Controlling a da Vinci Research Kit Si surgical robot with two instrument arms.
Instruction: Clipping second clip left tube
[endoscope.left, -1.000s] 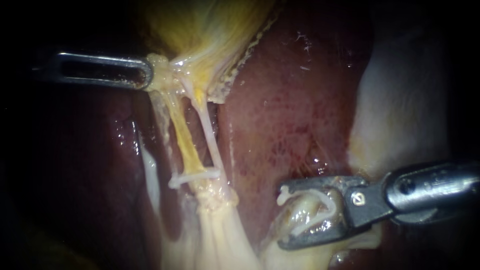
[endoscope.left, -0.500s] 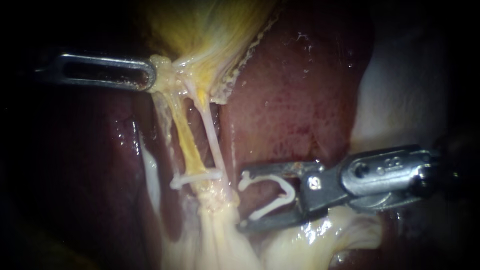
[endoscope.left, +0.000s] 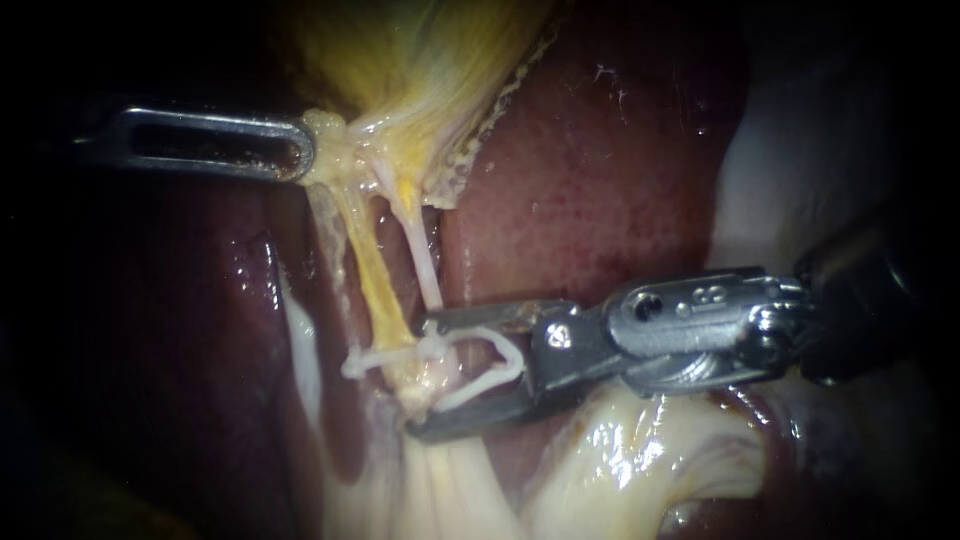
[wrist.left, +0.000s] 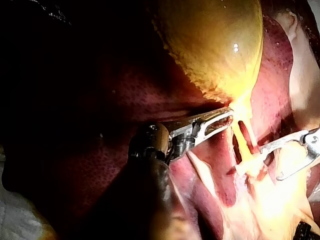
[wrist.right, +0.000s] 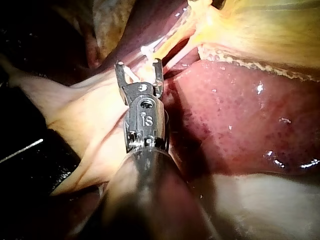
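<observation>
Two tubes run down from the gallbladder (endoscope.left: 420, 60): the yellow left tube (endoscope.left: 370, 275) and the paler right tube (endoscope.left: 425, 262). A white clip (endoscope.left: 375, 357) lies across their lower ends. My right instrument (endoscope.left: 425, 378) comes in from the right, its jaws standing wide apart with an open white clip (endoscope.left: 490, 375) seated between them. The jaw tips straddle the tissue at the tubes' base, level with the placed clip. The right wrist view shows the same jaws (wrist.right: 139, 67). My left instrument (endoscope.left: 300, 150), with a slotted jaw, is shut on tissue at the gallbladder's neck (wrist.left: 227, 117).
Dark red liver (endoscope.left: 590, 200) lies behind and to the right of the tubes. Pale glistening fatty tissue (endoscope.left: 620, 470) sits under my right instrument. A whitish mass (endoscope.left: 800, 180) fills the far right.
My right instrument has moved left with its open clip, from over the pale tissue to the tubes' base beside the placed clip. The left instrument holds still.
</observation>
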